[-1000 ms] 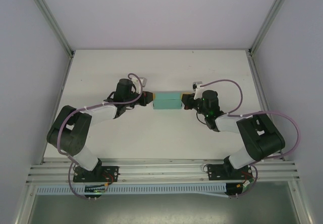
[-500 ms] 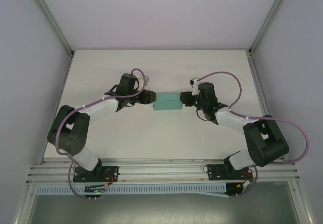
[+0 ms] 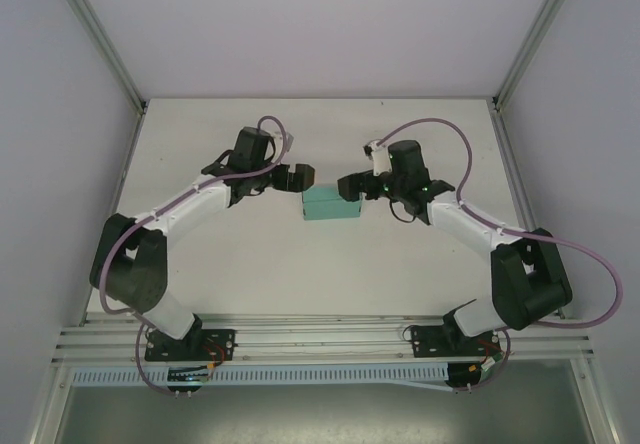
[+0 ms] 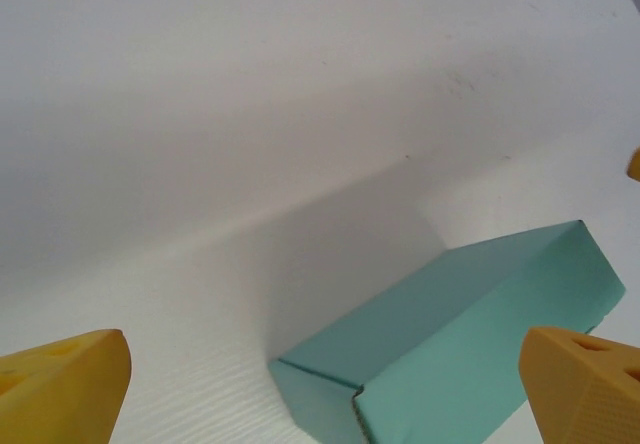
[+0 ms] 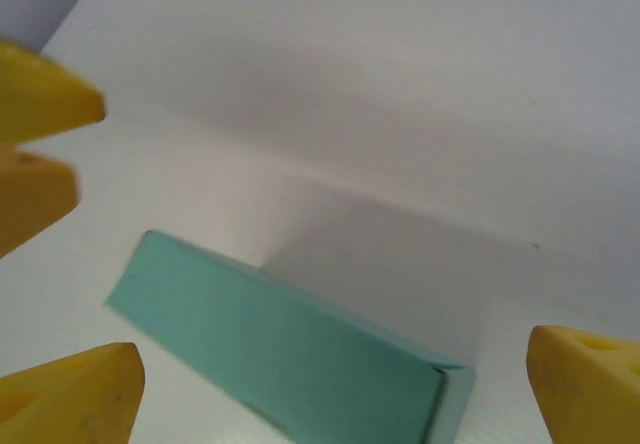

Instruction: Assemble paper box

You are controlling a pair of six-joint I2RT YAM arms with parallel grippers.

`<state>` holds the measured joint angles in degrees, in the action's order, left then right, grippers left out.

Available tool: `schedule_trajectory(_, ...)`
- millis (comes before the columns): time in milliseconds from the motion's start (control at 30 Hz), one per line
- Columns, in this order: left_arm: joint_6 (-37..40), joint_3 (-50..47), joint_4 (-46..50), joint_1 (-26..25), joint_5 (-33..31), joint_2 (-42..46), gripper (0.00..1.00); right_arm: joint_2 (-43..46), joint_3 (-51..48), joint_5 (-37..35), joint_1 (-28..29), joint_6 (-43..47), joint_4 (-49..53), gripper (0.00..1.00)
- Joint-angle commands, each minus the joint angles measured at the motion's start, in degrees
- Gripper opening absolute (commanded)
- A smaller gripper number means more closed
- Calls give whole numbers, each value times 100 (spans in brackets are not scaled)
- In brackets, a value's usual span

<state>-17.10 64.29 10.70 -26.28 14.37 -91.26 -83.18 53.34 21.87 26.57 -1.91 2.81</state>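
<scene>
**Box closed on the table, both claws wide**

Box (image 3: 331,205) lies flat near the middle of the table (image 3: 300,274), a closed teal block with its long side running left to right. The left claw (image 3: 298,177) hangs just off the box's left end and a little beyond it. The right claw (image 3: 350,185) hangs over the right end. Neither appears to touch the card.

Both claws are spread wide and hold nothing. In the left wrist view the yellow fingers (image 4: 65,384) sit at the two bottom corners with the box between them. The right wrist view shows much the same, with its fingers (image 5: 75,394) far apart either side of the box.

Facing each other across the short ends, the claws look placed to press or tuck the end flaps, one steadying while the other works. That is a judgement from their placing. The end nearest the left wrist camera shows a seam where a flap meets the side, and it seems shut. The box looks assembled or nearly so, though its far faces are hidden.

The table is plain matte white, with a few faint scuffs toward the back. Pale walls (image 3: 60,114) close it in on three sides. Metal posts (image 3: 100,34) run up from the rear corners, and an aluminium rail (image 3: 320,339) along the near edge carries the arm bases.
</scene>
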Motion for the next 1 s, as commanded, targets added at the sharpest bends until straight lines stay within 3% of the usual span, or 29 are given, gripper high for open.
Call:
schedule_trajectory(0,5,-51,281,248,-594,357,98,-200,608,1135,53,2335,1195,99)
schedule_trajectory(200,-36,-489,433,610,-1268,680,98,-1421,2613,678,385,4939,3914,99)
schedule_trajectory(300,-47,-721,392,734,-1448,853,99,-1982,3083,467,533,5965,4431,99)
schedule_trajectory(567,44,-980,459,826,-1633,930,99,-3000,3959,-864,757,6104,4392,99)
schedule_trajectory(733,48,-1024,459,822,-1674,850,99,-3468,4190,-1331,887,6234,4676,98)
schedule_trajectory(967,94,-1054,486,830,-1715,899,99,-3662,4147,-1719,1007,6155,4520,74)
